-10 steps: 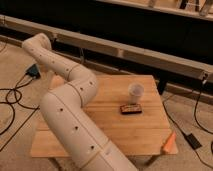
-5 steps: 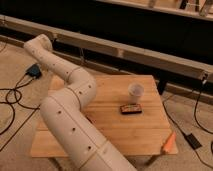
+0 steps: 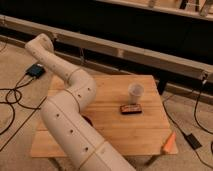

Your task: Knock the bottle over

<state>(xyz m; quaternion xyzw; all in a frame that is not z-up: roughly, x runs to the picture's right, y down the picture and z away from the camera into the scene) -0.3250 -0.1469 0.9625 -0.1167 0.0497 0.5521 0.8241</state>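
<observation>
Little has moved over the last second. The white, perforated jointed arm (image 3: 67, 107) has shifted its middle bend slightly. Its far joint stays high over the floor, off the table's left rear corner. The pale, translucent bottle (image 3: 135, 92), cup-like in outline, stands upright as before on the right rear part of the square light-wood table (image 3: 115, 135). A flat dark rectangular packet (image 3: 131, 108) lies just in front of it, apart from it and likewise unmoved.

Gripper: not showing. The arm folds back on itself and its end is hidden, probably below or behind the links. Whether the gripper is spread or closed, or carrying anything, I cannot tell. A dark reddish patch (image 3: 88, 120) sits on the table against the arm's right side; it is unclear what it is.

Other items: a small orange wedge-shaped piece (image 3: 170, 142) at the table's near right corner, a blue flat box (image 3: 36, 70) with cables on the floor to the left.

Judgement: task not begun in effect. The bottle is untouched and well apart from every visible part of the arm. The slight shift looks like early repositioning. The arm must unfold and sweep rightward across the table; the packet lies near the bottle and could be pushed too.
</observation>
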